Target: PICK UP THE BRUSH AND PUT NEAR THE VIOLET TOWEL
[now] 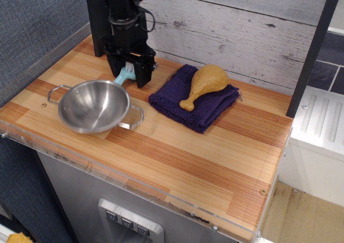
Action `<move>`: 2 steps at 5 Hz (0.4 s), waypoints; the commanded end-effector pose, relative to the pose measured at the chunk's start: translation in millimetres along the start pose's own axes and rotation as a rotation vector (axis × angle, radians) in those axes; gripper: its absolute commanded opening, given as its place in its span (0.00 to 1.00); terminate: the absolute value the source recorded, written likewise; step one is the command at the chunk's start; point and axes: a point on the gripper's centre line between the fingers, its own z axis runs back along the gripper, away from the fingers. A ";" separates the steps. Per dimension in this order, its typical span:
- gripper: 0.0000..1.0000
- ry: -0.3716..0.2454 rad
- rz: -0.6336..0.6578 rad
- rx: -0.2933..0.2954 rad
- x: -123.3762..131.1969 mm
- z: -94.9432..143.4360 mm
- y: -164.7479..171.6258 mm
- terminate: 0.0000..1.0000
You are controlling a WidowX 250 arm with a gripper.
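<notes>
Your gripper (130, 77) holds the brush (125, 74) between its fingers, handle angling down toward the steel bowl (94, 106); the violet towel (193, 101) lies to its right.

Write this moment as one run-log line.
gripper: around brush, closure unclear | bowl: tilted | drumstick: on violet towel

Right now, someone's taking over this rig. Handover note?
Hand: down at the back of the counter, fingers either side of the brush; a firm grip can't be confirmed.
Brush: behind the steel bowl, handle end hidden by the rim.
Violet towel: to the right, toy drumstick lying on it.
Done: hand at the brush.
Left: lift it, carry it right, set it beside the towel.
</notes>
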 end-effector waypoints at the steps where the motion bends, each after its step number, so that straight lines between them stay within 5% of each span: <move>1: 0.00 -0.222 0.085 0.077 -26.4 101.9 41.1 0.00; 2: 0.00 -0.220 0.078 0.090 -33.4 110.2 37.0 0.00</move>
